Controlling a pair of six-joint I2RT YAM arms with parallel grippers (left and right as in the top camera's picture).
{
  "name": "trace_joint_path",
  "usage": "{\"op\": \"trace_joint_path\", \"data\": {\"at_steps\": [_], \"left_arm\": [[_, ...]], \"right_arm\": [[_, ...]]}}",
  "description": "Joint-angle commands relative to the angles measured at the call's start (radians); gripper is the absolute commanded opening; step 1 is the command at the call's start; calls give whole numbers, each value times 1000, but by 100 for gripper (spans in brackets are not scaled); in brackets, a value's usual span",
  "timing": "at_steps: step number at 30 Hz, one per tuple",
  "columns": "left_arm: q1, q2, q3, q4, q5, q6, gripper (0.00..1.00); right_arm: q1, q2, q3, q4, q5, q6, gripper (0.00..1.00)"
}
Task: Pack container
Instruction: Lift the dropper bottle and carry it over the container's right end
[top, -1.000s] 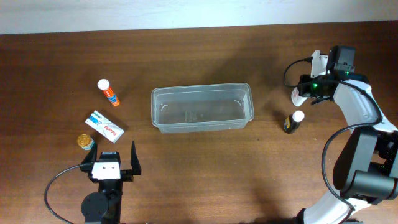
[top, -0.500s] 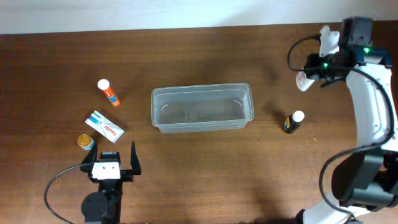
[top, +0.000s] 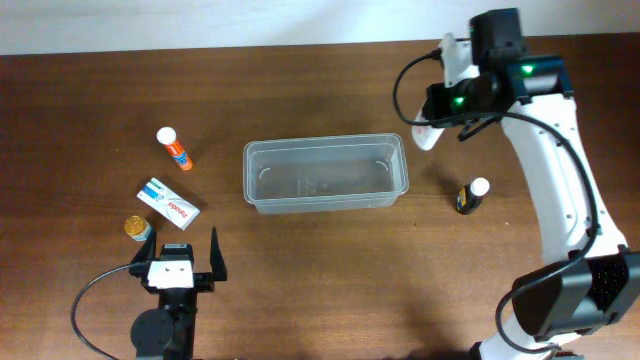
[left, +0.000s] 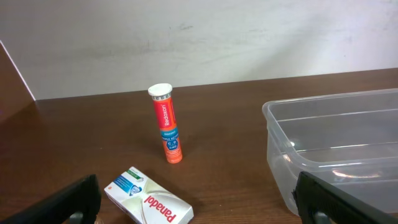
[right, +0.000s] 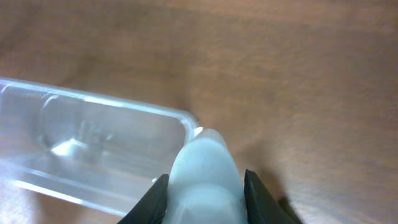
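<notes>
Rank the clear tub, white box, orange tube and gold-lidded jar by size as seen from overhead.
1. Clear tub, by far the largest.
2. White box.
3. Orange tube and gold-lidded jar look close: tube longer, jar wider.

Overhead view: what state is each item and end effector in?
container: open, empty, upright
white bottle: gripped, near the container's corner
dark bottle: standing, capped
orange tube: standing, capped
Panadol box: lying flat, closed
gold-lidded jar: standing, lidded
left end effector: open, empty
right end effector: shut on the white bottle
</notes>
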Motion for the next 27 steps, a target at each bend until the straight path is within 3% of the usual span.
{"op": "trace_joint_path", "data": {"at_steps": [1, 10, 22, 27], "left_arm": [[4, -8, -5, -1, 11, -2, 100], [4, -8, -5, -1, 11, -2, 100], [4, -8, -5, -1, 11, -2, 100], [4, -8, -5, -1, 11, -2, 100]], "right_arm": [[47, -39, 37, -11, -13, 85, 21], [150, -38, 36, -15, 4, 147, 21], [288, -36, -23, 49, 311, 173, 25], [319, -36, -93, 137, 349, 194, 25]]}}
